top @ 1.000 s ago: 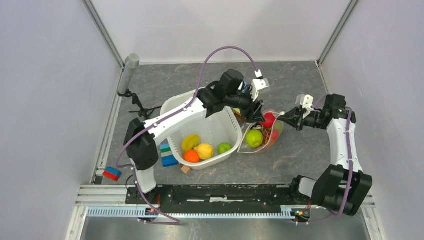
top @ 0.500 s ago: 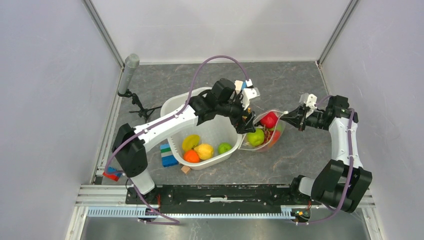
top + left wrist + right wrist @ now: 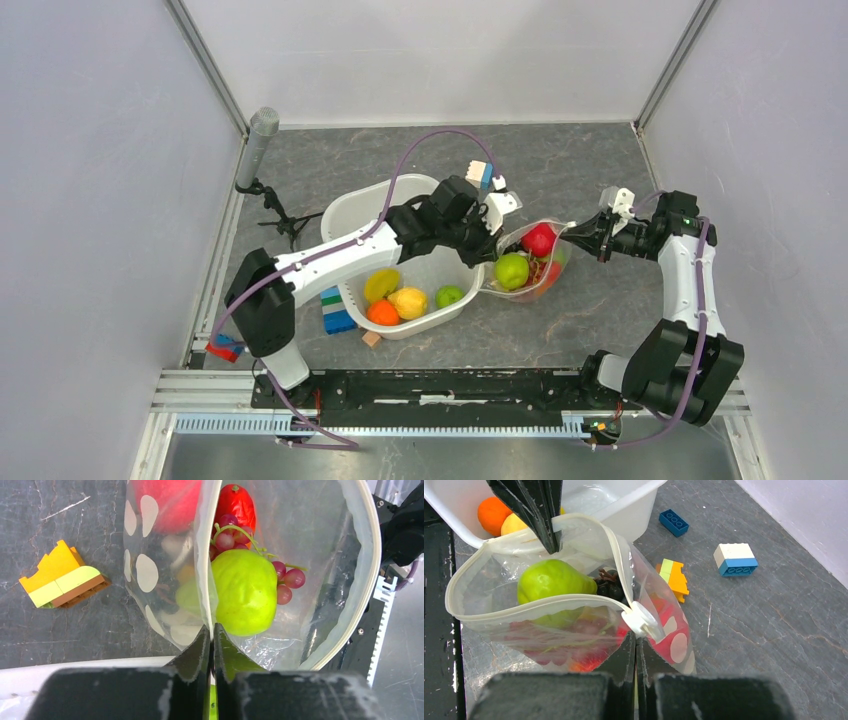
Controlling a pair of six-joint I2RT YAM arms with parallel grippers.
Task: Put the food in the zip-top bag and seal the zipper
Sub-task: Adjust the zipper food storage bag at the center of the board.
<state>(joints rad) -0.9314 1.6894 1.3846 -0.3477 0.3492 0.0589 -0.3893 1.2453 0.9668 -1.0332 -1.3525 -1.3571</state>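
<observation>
Right of centre on the grey table [image 3: 600, 160], zip-top bag [image 3: 535, 285] lies w/ mouth spread wide, left side against white tub [image 3: 352, 212]. Bare slab far & right of it, then side wall [image 3: 780, 200]. Blocks lie near bag's far side: yellow-green block [image 3: 60, 577], blue block [image 3: 675, 522], white-blue block [image 3: 735, 559]. Green apple [image 3: 242, 592], red apple [image 3: 538, 240] & grapes [image 3: 285, 577] sit inside; another red piece deeper in, can't ID thru plastic. Lemon [image 3: 408, 302], orange [image 3: 382, 313] & small green apple [image 3: 449, 296] are in tub. Left gripper [image 3: 211, 630] jaws are pressed together, pinching zipper [image 3: 374, 555] rim at tub side. Right gripper [image 3: 636, 641] jaws are likewise tight on rim, just under slider [image 3: 644, 621].
</observation>
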